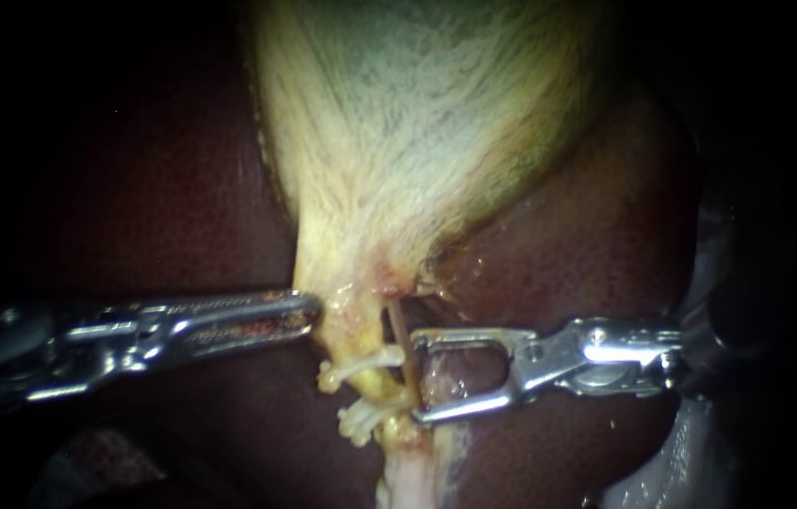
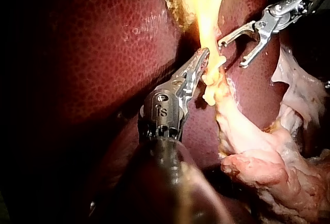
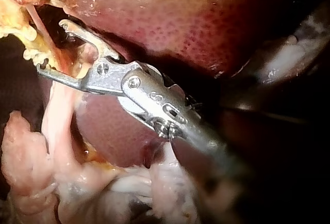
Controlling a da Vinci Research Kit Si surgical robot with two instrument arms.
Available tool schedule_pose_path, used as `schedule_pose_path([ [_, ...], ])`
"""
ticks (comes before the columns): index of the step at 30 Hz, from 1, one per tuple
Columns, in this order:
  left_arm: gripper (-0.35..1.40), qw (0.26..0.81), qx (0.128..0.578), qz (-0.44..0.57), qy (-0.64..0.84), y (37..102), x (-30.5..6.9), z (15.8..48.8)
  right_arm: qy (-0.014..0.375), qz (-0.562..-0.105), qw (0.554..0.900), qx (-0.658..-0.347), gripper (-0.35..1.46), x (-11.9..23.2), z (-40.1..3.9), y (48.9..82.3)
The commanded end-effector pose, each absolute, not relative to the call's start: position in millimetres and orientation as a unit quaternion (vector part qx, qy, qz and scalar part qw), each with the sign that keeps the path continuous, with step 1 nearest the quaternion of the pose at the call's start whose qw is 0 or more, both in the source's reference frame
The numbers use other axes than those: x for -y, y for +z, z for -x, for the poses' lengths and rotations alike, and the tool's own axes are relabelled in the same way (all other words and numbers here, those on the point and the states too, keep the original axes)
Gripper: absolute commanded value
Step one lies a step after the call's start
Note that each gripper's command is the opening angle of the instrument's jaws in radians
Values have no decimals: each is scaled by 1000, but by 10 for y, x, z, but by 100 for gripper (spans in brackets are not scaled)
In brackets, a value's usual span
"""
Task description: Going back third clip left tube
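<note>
Endoscope view, left to right. The left instrument [image 1: 309, 311] enters from the left edge at mid-height and lies across the dark liver [image 1: 135, 188]. Its jaws are pressed together on the left margin of the gallbladder [image 1: 417, 113], at the narrow lower end of that pale body, which fills the upper centre.

Just right of and below that tip, the left tube [image 1: 375, 377], pale yellow, runs down toward the bottom edge at centre. Two whitish clips [image 1: 361, 363] cross it, one above the other, their ends projecting to the left.

Just right of the clipped tube is a thin brown tube [image 1: 401, 339], running steeply downward. The right instrument [image 1: 415, 377] enters from the right edge. Its jaws are spread wide and grip nothing. Their tips stand at the thin brown tube and just right of the clips.

The left wrist view shows the left instrument [image 2: 203, 59] with its tip against the yellow tissue. The right wrist view confirms the right instrument [image 3: 51, 46] stands open beside the clips.
</note>
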State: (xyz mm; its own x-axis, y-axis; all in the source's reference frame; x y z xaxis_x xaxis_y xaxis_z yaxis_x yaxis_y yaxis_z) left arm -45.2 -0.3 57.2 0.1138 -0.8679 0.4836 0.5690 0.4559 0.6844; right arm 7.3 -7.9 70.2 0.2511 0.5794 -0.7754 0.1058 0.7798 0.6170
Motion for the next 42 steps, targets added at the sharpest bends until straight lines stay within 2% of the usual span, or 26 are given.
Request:
schedule_pose_path([
  [1,-35,727,446,-167,-494,573,3,452,156,-285,737,-593,58,72,-68,699],
  [9,-35,727,446,-167,-494,575,2,452,147,-265,743,-597,58,54,-49,684],
  [16,-35,728,446,-165,-494,586,2,457,138,-257,746,-599,60,55,-48,685],
  [27,-35,742,428,-161,-491,623,5,484,133,-253,747,-600,60,56,-46,683],
  [42,-35,742,426,-166,-490,623,10,493,131,-252,748,-600,60,57,-43,682],
])
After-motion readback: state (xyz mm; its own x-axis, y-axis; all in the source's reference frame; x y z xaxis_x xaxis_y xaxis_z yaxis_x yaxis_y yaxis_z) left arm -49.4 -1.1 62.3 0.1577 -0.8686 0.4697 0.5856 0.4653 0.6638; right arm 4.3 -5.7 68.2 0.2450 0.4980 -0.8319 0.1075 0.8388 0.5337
